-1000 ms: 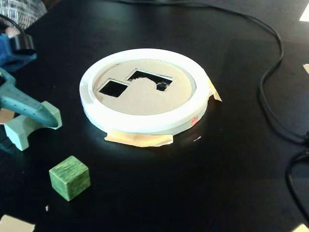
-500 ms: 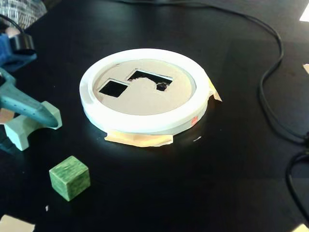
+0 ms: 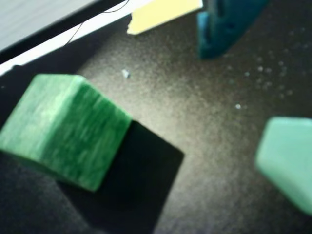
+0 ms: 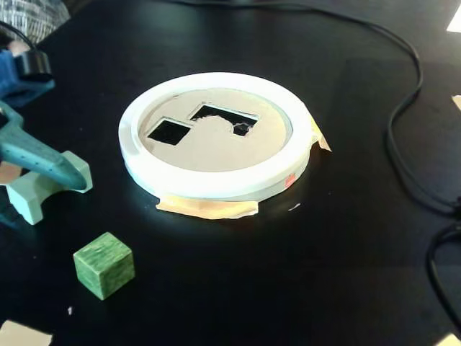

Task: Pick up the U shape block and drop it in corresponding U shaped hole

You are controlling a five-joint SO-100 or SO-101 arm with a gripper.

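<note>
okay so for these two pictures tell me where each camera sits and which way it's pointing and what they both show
Wrist view: rides on the arm, close above the black table, looking down at the green cube; one teal finger shows at the top.
Fixed view: stands off the table, angled down across the white ring with the U shaped hole; the gripper enters from the left at the U shape block.
Shared: the cube, the pale block, the table.

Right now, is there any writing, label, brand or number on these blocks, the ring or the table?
None can be read. The green cube, the U shape block, the white ring and the cardboard disc carry no lettering. A small red mark on the ring is too small to tell.
</note>
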